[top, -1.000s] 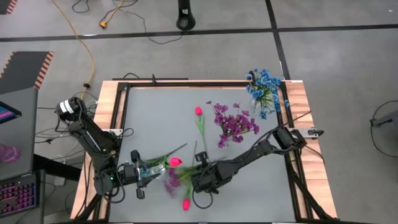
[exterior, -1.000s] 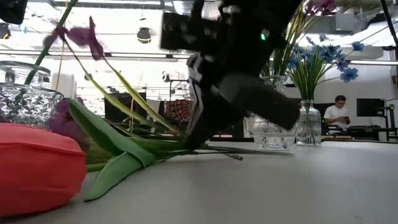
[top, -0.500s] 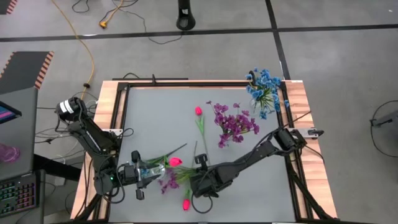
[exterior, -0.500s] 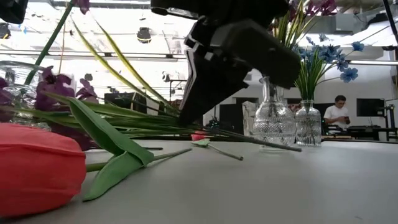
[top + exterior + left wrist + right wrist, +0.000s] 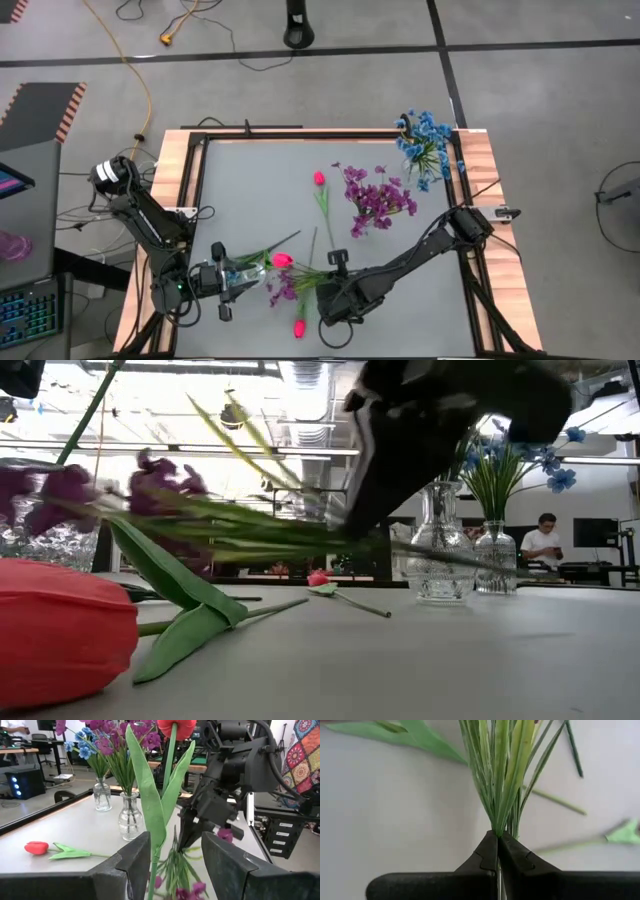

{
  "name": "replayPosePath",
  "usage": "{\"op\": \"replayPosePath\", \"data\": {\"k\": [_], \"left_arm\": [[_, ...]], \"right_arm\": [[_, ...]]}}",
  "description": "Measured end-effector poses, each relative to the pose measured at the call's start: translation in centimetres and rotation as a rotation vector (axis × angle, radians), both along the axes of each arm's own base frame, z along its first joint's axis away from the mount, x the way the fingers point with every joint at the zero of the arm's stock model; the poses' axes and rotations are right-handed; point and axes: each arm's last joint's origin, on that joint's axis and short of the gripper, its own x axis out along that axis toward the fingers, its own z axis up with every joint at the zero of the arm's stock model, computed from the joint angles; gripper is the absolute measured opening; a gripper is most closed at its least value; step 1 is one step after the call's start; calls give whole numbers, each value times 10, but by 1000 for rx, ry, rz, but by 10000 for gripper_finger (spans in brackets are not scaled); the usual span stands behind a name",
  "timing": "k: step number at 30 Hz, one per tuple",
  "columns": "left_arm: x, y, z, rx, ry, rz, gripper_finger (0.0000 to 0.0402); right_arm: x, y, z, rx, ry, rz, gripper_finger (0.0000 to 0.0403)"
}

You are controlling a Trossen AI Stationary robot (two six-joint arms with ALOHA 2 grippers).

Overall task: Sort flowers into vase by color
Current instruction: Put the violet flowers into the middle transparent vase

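My right gripper (image 5: 335, 295) is shut on a purple bunch (image 5: 278, 292) near the table's near edge. The bunch is held about level above the table, blossoms (image 5: 160, 470) toward my left arm. My left gripper (image 5: 228, 282) is at a clear glass vase (image 5: 243, 270) that holds a pink-red tulip (image 5: 282, 260). In the left wrist view, the tulip's stem (image 5: 167, 780) rises between my fingers. Two loose tulips lie on the table: one (image 5: 299, 327) by the near edge, one (image 5: 320, 180) mid-table. My right gripper pinches the purple bunch's green stems (image 5: 499, 827) between its two fingers, where they gather below the leaves. The fingers come from above and lie across the stems. The bunch is lifted clear and about level, its bare stem end (image 5: 470, 560) sticking out behind the gripper. My left gripper holds the glass vase (image 5: 40, 520) level from the table's left side, one finger on each side. The fingers hide the place of contact. The vase stands upright on the table.
A vase of purple flowers (image 5: 380, 195) and a vase of blue flowers (image 5: 425, 140) stand toward the far right corner. A wooden frame (image 5: 185, 180) edges the table. A person (image 5: 545, 540) sits far behind the table. Bare table lies at far left.
My right gripper has risen and moved toward the table's right edge, staying shut on the purple bunch. The bunch's stems, which slanted down to the table, are now lifted clear and about level. My left arm and the vase have kept still.
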Motion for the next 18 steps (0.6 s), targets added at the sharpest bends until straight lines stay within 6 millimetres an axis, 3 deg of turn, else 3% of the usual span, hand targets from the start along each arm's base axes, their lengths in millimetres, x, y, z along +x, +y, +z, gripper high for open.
{"op": "replayPosePath", "data": {"k": [9, 18], "left_arm": [[0, 0, 0, 0, 0, 0, 164], [0, 0, 0, 0, 0, 1, 164]], "right_arm": [[-31, 13, 21, -50, -16, -99, 32], [-56, 30, 24, -94, -45, -163, 32]]}}
